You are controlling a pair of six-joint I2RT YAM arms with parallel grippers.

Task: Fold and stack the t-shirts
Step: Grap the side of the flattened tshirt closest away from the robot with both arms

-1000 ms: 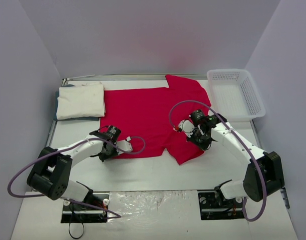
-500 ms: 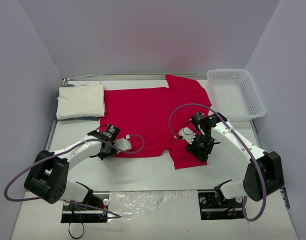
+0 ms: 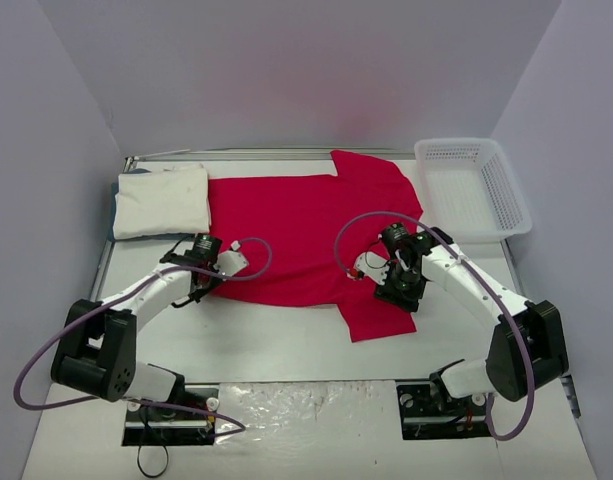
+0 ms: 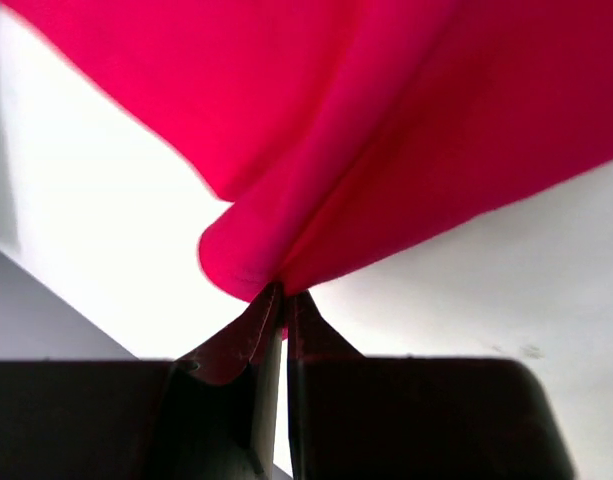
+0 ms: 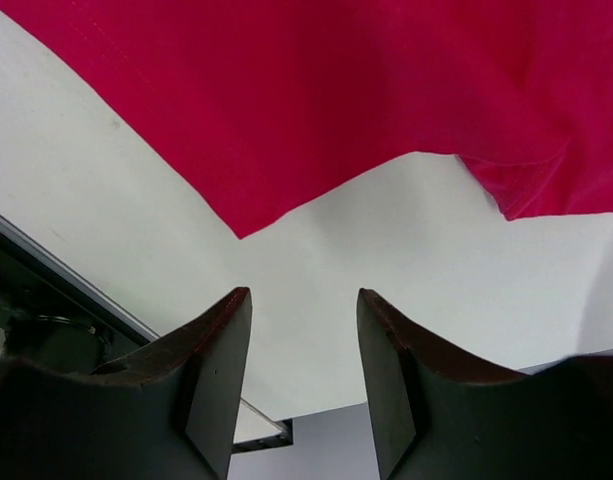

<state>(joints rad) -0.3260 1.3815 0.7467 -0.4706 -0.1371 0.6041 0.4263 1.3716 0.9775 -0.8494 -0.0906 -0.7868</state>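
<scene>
A bright red t-shirt (image 3: 296, 235) lies spread across the middle of the table, with its sleeves to the right. A white t-shirt (image 3: 163, 200) lies as a folded rectangle at the back left, touching the red one's edge. My left gripper (image 3: 208, 283) is at the red shirt's near left corner. In the left wrist view this gripper (image 4: 284, 295) is shut on a pinched fold of the red t-shirt (image 4: 386, 120). My right gripper (image 3: 399, 288) hovers over the near sleeve. In the right wrist view it (image 5: 304, 295) stands open and holds nothing, with the red t-shirt (image 5: 316, 100) lying beyond its tips.
A white plastic mesh basket (image 3: 473, 188) stands at the back right, next to the far sleeve. The white table (image 3: 276, 345) shows between the shirt and the arm bases. The table's metal edge (image 5: 46, 262) shows near my right gripper's left finger.
My right gripper has opened and let go of the near sleeve, which now lies flat. My left gripper, still shut on the red shirt's corner, has moved back and to the left, pulling the hem.
</scene>
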